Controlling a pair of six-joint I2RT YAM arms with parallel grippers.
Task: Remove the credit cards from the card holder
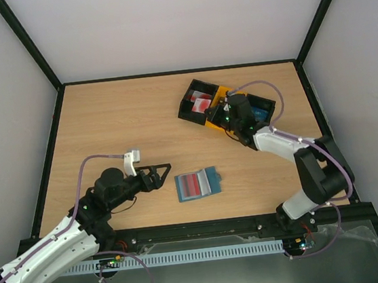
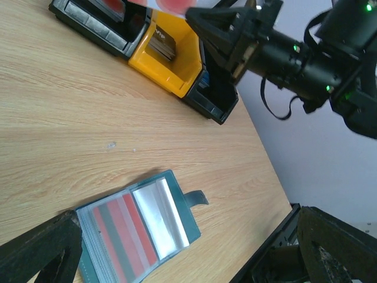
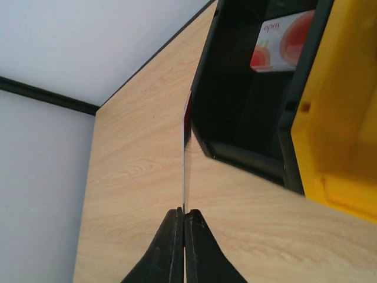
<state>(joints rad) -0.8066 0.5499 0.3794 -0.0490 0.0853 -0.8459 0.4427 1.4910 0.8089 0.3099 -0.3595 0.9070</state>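
Note:
The dusty-blue card holder [image 1: 197, 184] lies open on the table, red-striped cards showing in its clear pockets [image 2: 126, 230], its tab [image 2: 197, 197] pointing right. My left gripper [image 1: 163, 174] stands open just left of it, and its dark fingers frame the holder [image 2: 188, 254] without touching it. My right gripper [image 3: 184, 211] is shut on a thin credit card [image 3: 184, 168] seen edge-on, red near its top. It hangs by the tray's left black bin [image 1: 197, 96]. A white card with red marks [image 3: 283, 38] lies in that bin.
The black-and-yellow three-bin tray [image 1: 216, 99] sits at the back right. A dark card [image 2: 162, 46] lies in its yellow bin and something blue [image 1: 259, 111] in its right bin. The right arm [image 1: 281, 141] reaches over it. Black frame rails edge the table.

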